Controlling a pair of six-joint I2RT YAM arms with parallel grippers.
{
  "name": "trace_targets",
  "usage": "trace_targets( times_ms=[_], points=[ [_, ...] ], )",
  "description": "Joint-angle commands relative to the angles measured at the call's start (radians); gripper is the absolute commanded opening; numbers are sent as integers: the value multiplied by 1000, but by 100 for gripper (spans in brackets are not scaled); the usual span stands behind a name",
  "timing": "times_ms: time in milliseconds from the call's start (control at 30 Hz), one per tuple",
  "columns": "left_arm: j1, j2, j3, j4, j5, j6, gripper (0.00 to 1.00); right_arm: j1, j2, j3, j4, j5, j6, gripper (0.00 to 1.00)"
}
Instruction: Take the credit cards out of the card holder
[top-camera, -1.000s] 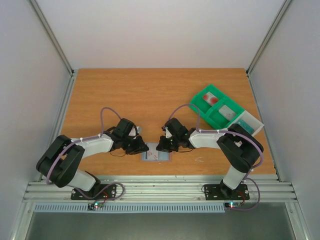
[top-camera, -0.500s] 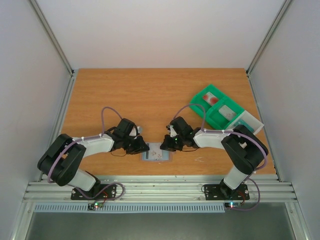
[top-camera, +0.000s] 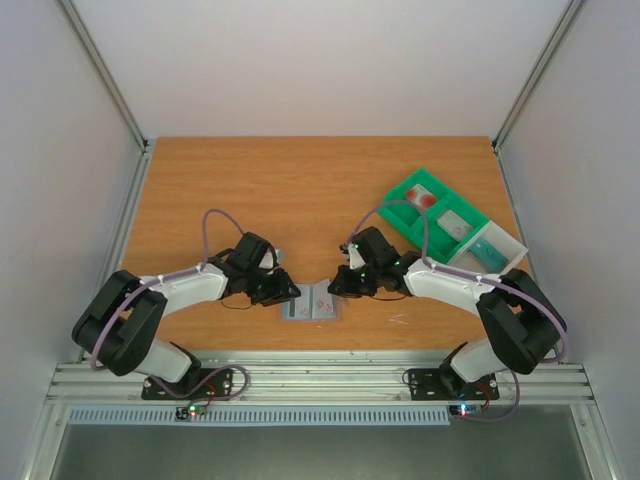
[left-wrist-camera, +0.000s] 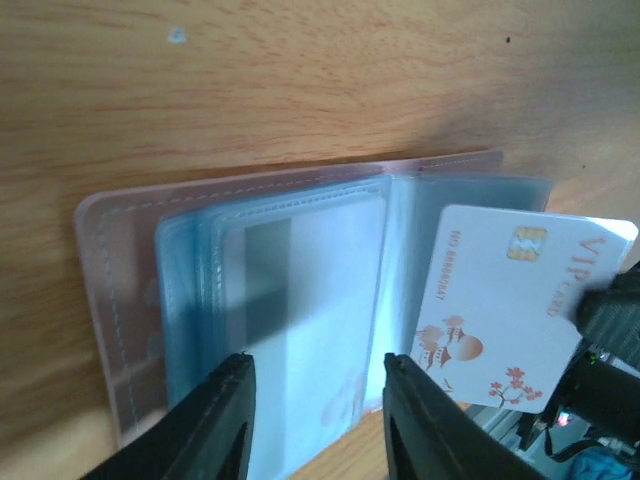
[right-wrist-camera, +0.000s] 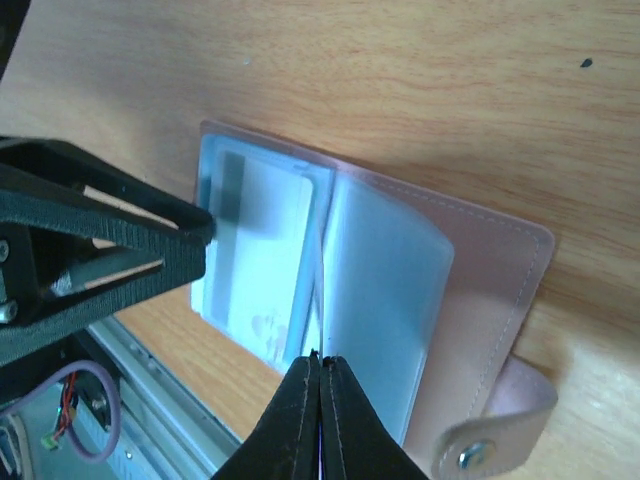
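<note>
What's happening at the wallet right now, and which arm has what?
The pale pink bifold card holder lies open on the wooden table between the arms. The left gripper is open, with its fingers just above the holder's left panel. The right gripper is shut on a white card with a gold chip and red print, which it holds over the right panel, apparently mostly out of its sleeve. A second pale card sits in the left sleeve. The green compartmented tray is far right.
</note>
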Motion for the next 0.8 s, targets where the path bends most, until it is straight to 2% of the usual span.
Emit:
trace_targets(
  times_ms=[0,233,367,567,767],
  points=[
    [-2,-59,60,-130,-43,45,40,-14,-61,56,-105,-56,-106,1],
    [-2,-182,124,-165,50,109,52,-20,-120,102,-232,-181,-234,1],
    [-2,-217,154,-200,98,159,57,-21,-166,97,-236,-229,-266,1],
    [-1,-240,167,-202,298,234,58,-20,-203,108,-202,-376,-288,1],
    [-1,-287,156,-163,350,207,56,-21,-213,111,-182,-416,-288,1]
  ],
)
